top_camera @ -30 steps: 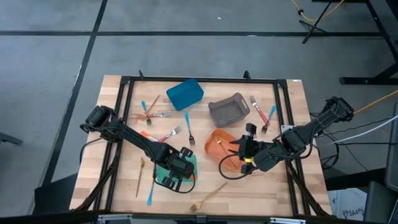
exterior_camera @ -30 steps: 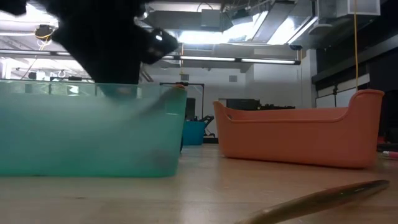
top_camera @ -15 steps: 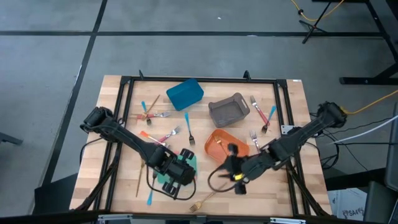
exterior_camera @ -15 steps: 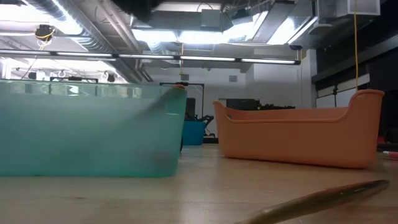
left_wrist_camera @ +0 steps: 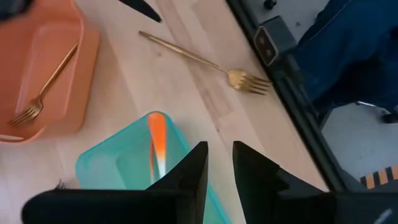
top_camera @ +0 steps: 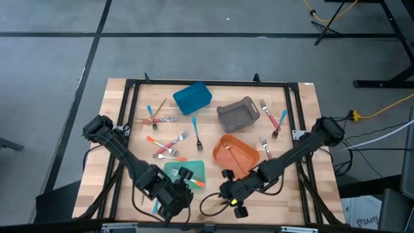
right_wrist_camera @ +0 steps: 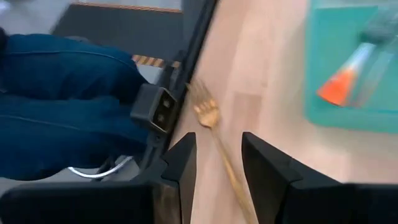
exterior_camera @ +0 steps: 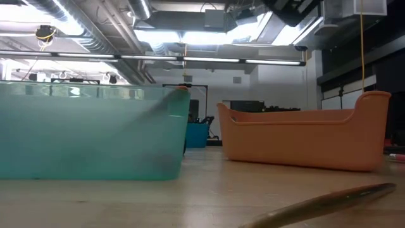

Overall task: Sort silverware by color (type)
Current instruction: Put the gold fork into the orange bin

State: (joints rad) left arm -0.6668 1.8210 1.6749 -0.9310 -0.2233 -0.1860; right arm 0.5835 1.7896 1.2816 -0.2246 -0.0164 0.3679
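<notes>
Right hand [top_camera: 234, 206] at tabletop [top_camera: 284, 194] front edge, fingers spread, empty, gold fork [right_wrist_camera: 214, 134] just ahead at its 12 o'clock, long axis in line with fingers. Left hand [top_camera: 173, 202] spread, empty, beside teal bin [top_camera: 187, 171] holding orange-handled utensil [left_wrist_camera: 157, 144]. Orange bin [top_camera: 236, 154] holds gold fork [left_wrist_camera: 43, 87]. Remaining forks scattered at tabletop's 10 and 2 o'clock

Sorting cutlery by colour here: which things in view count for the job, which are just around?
Job:
- gold fork loose on the table
- gold fork in the orange bin
- orange-handled fork in the teal bin
- coloured forks scattered mid-table

Just around:
- blue bin
- grey bin
- table frame
</notes>
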